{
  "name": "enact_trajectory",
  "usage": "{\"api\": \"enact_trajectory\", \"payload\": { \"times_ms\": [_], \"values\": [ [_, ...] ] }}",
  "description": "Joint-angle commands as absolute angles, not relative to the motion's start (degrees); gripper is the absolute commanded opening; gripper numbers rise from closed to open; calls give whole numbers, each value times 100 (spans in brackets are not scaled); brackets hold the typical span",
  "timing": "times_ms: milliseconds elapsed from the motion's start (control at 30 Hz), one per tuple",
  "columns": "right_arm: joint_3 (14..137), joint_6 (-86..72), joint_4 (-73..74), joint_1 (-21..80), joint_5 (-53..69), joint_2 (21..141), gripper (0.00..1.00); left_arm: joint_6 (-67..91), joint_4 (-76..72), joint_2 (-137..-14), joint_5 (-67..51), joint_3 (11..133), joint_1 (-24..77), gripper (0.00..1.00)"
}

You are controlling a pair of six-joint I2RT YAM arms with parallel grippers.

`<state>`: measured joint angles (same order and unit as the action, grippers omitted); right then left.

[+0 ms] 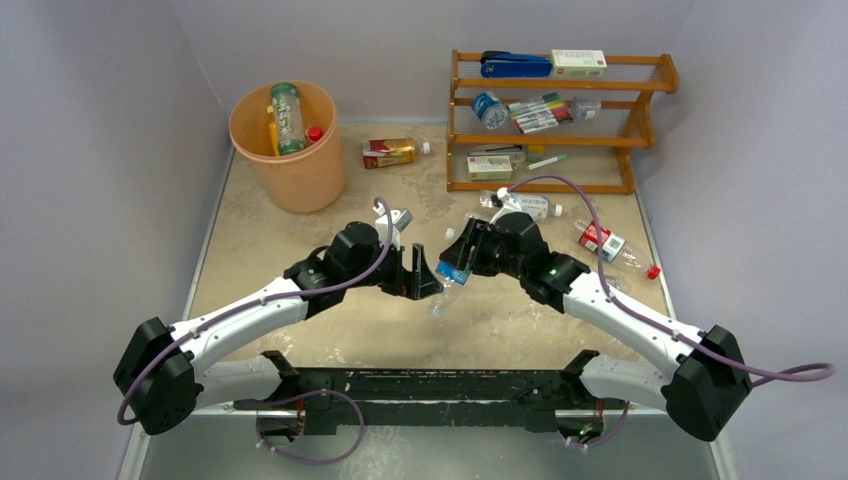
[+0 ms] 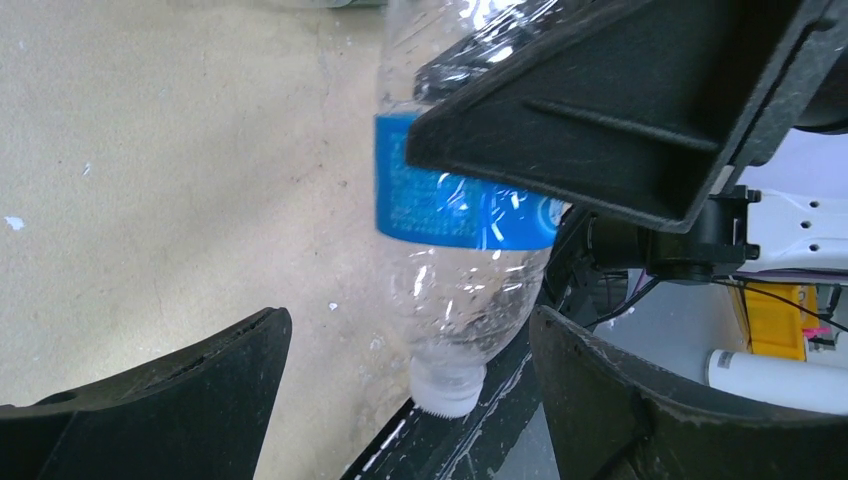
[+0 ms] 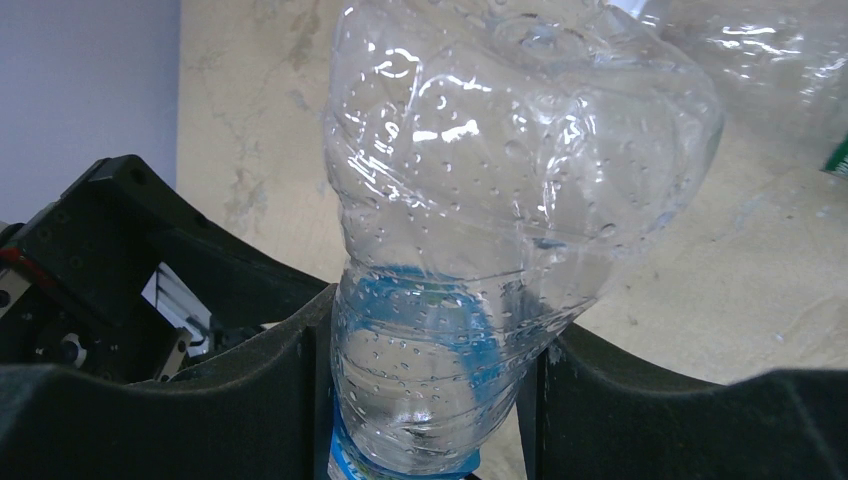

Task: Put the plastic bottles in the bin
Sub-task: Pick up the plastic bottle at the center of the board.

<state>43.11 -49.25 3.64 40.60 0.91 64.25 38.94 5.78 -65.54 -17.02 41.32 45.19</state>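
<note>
Right tool is clamped on the blue-label bottle, held over the middle of the table. In the right wrist view the frame edge cuts off the bottle's lower end. In the left wrist view the right tool's black finger hides its upper part, and the white cap sits at the bottom. Left tool has its fingers apart, one on each side of the cap end, and I see no contact.

The bin stands far left and holds an upright green-label bottle, something thin and yellow to the left of it and a red cap. I cannot see deeper inside. The red-and-gold bottle lies on the table just right of the bin. A white-label bottle and a red-label bottle lie in front of the wooden rack, their clear bodies hard to make out
</note>
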Motion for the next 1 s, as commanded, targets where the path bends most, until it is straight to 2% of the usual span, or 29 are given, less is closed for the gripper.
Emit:
{"api": "enact_trajectory", "payload": {
  "times_ms": [0, 700, 767, 967],
  "values": [
    [4641, -4826, 62, 4172, 358, 6523, 44, 3888, 66, -6339, -1544, 4122, 4649, 89],
    [5278, -5112, -188, 4551, 622, 7172, 45, 3868, -166, -6563, -936, 4210, 4913, 86],
    [5346, -5115, -170, 4567, 613, 7208, 45, 3859, -141, -6559, -855, 4210, 4913, 82],
    [5361, -5147, -143, 4579, 561, 7211, 47, 3850, -114, -6655, -776, 4248, 4913, 56]
  ]
}}
